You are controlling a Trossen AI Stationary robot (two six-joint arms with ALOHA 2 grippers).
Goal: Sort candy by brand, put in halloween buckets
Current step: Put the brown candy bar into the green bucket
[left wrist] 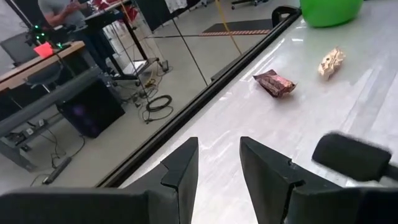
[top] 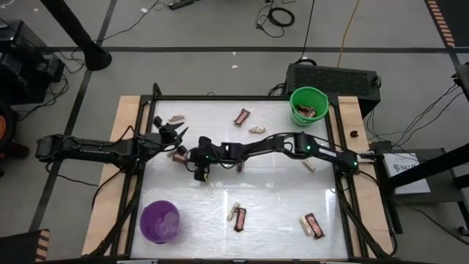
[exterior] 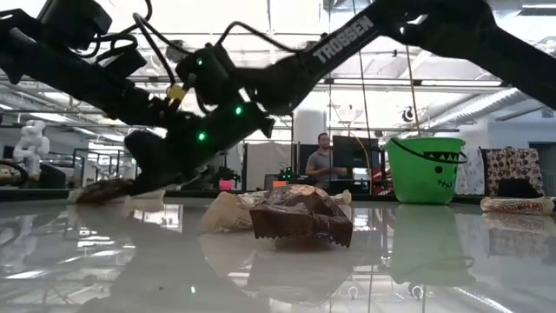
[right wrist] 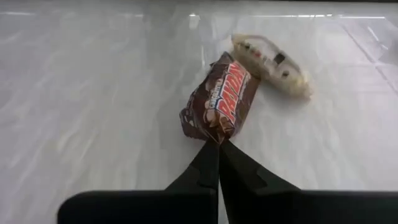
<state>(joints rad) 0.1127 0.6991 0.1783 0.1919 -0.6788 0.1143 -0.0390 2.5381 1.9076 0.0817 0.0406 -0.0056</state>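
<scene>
Pinching the crimped end of a dark red-brown candy bar (right wrist: pixel 222 102), my right hand (right wrist: pixel 218 144) has its two fingers pressed together on the wrapper, left of centre on the white bench (top: pixel 278 198) in the overhead frame. A pale cream bar (right wrist: pixel 271 64) lies just beside the caught one, touching or nearly so. My left hand (left wrist: pixel 219 163) hovers near the bench's left edge, fingers narrowly apart and holding nothing. The green bucket (top: pixel 308 105) at upper right already holds red-brown wrappers; the purple bucket (top: pixel 160 221) sits at lower left. By my reading this is the pick-up step of one more sort. Next I should lift the bar clear of its pale neighbour and carry it right to the green bucket, though a grip this close to the wrapper's end could slip.
</scene>
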